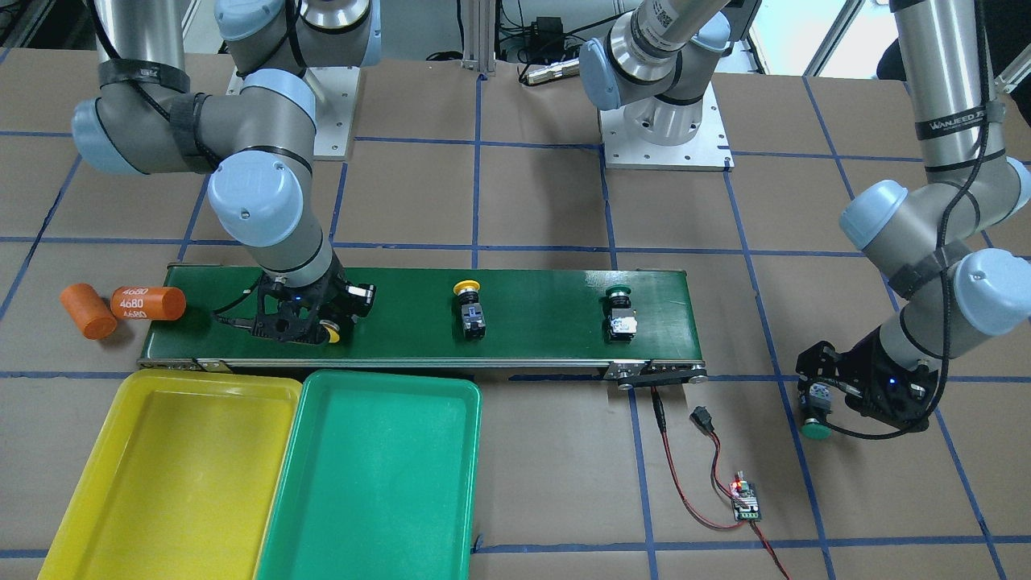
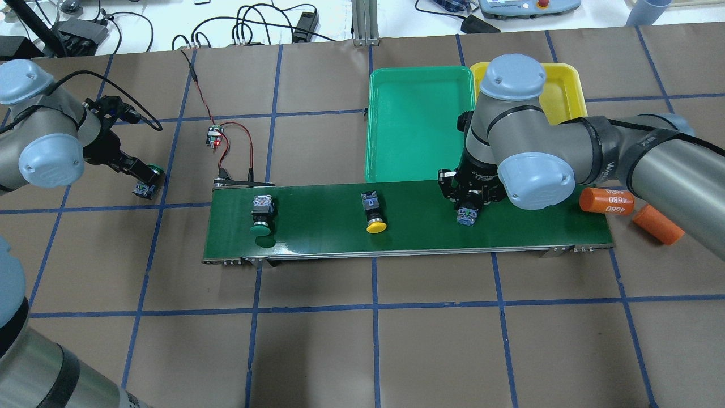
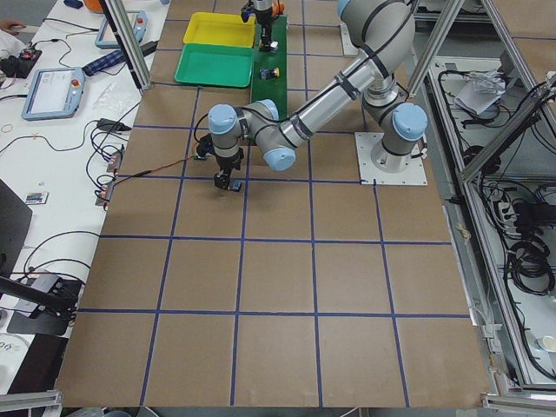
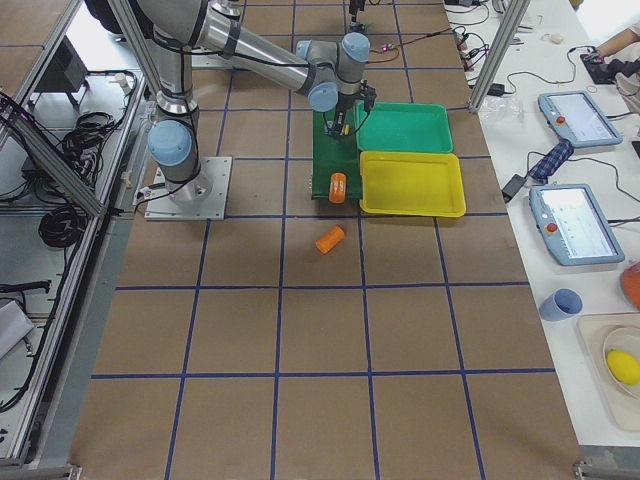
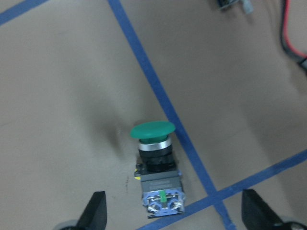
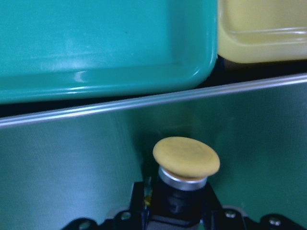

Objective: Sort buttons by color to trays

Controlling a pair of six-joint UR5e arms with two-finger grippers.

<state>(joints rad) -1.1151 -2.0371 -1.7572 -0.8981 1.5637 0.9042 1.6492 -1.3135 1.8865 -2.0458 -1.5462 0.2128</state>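
My right gripper [image 1: 314, 326] is over the conveyor end next to the trays, shut on a yellow button [image 6: 186, 160] whose cap points toward the green tray [image 6: 96, 48]. My left gripper [image 5: 175, 199] is open off the belt's other end, its fingers [image 5: 98, 211] well apart on either side of a green button [image 5: 156, 167] lying on the brown table. On the belt lie one yellow button [image 1: 468, 310] and one green button [image 1: 619, 314]. The yellow tray [image 1: 161, 467] and green tray [image 1: 378, 483] sit side by side against the belt, both with nothing inside.
The dark-green conveyor [image 1: 532, 338] runs across the table. One orange cylinder lies on, and another just past, its end near the yellow tray. A small controller board [image 1: 745, 499] with red and black wires lies near the left gripper's end.
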